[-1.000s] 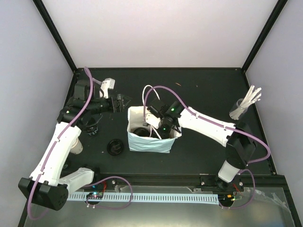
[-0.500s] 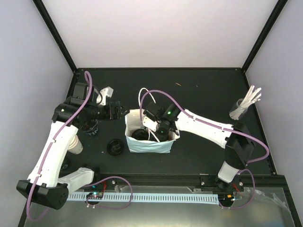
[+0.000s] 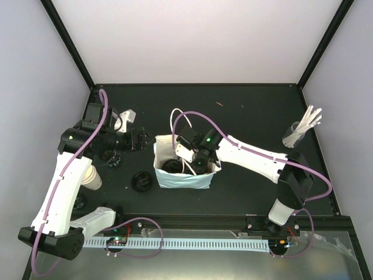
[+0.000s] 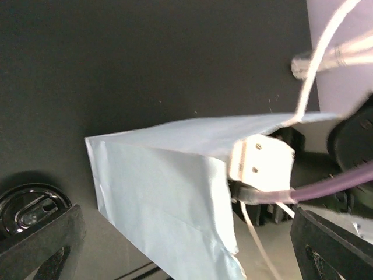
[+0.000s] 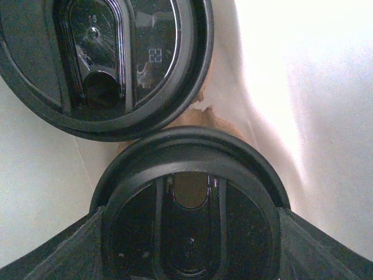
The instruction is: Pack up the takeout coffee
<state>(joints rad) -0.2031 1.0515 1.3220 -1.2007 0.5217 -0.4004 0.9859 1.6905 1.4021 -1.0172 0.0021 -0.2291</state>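
Right wrist view: my right fingers (image 5: 55, 256) grip a second cup (image 5: 189, 198) inside the bag (image 5: 291, 87). Left fingers (image 4: 335, 245) open; more cups (image 3: 91, 178) wait outside.

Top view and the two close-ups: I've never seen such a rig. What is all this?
Two white robot arms are bolted to a black table. The top view looks down from above; each close-up comes from a wrist camera. The right tool reaches into the blue bag, gripping a lidded cup beside a second lid. The left tool hangs open beside the bag, holding nothing. Also on the table: a black lid, a cream cup and a glass of sticks.
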